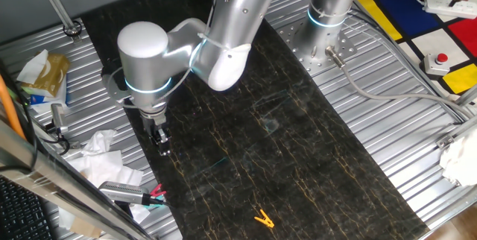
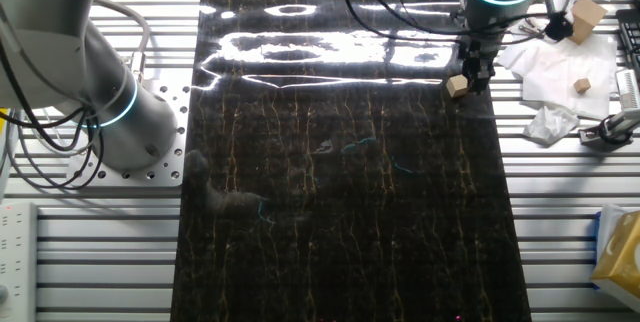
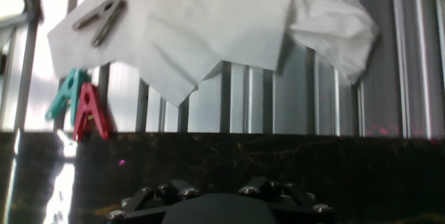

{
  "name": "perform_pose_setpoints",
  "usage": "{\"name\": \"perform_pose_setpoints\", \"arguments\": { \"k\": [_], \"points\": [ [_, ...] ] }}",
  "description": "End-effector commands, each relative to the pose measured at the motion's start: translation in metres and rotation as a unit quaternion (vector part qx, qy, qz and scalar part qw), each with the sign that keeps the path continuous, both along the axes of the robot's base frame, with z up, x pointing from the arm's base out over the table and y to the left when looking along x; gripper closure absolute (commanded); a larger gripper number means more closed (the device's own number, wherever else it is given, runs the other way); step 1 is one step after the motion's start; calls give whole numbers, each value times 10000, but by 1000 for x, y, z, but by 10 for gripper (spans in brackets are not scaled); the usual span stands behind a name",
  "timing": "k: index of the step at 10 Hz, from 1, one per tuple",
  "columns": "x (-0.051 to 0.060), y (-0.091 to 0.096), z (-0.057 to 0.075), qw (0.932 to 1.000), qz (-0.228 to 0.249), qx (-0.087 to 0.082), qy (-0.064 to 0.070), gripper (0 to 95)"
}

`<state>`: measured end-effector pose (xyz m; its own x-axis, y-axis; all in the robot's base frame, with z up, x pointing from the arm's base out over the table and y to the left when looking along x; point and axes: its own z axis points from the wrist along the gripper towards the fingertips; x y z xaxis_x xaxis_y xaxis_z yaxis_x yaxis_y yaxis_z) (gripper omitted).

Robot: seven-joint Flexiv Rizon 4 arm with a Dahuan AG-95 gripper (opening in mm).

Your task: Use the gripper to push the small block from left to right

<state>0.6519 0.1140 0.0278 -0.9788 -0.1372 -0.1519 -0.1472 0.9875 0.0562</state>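
Observation:
The small tan wooden block (image 2: pixel 458 86) sits on the dark marble mat (image 2: pixel 340 192) near its edge by the tissue. My gripper (image 2: pixel 478 72) stands upright right beside the block, touching or nearly touching its side, with the black fingers together and nothing between them. In the first fixed view the gripper (image 1: pixel 162 142) is low at the mat's left edge and the block is hidden behind it. The hand view shows the gripper's dark base, the mat edge, the tissue (image 3: pixel 208 22) and three clips; the block is out of its sight.
Crumpled white tissue (image 2: pixel 555 57) with loose wooden blocks (image 2: pixel 582 85) lies on the ribbed table beside the mat. Red (image 3: pixel 89 109) and teal (image 3: pixel 66 95) clips lie near the mat edge. A yellow clip (image 1: pixel 263 218) is on the mat. The second arm's base (image 1: pixel 328 16) stands at the back.

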Motion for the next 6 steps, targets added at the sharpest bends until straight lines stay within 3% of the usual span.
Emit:
{"name": "perform_pose_setpoints", "arguments": {
  "k": [1,6],
  "points": [
    [0,0,0,9999,143,-41,60,190],
    [0,0,0,9999,96,-6,105,190]
  ]
}}
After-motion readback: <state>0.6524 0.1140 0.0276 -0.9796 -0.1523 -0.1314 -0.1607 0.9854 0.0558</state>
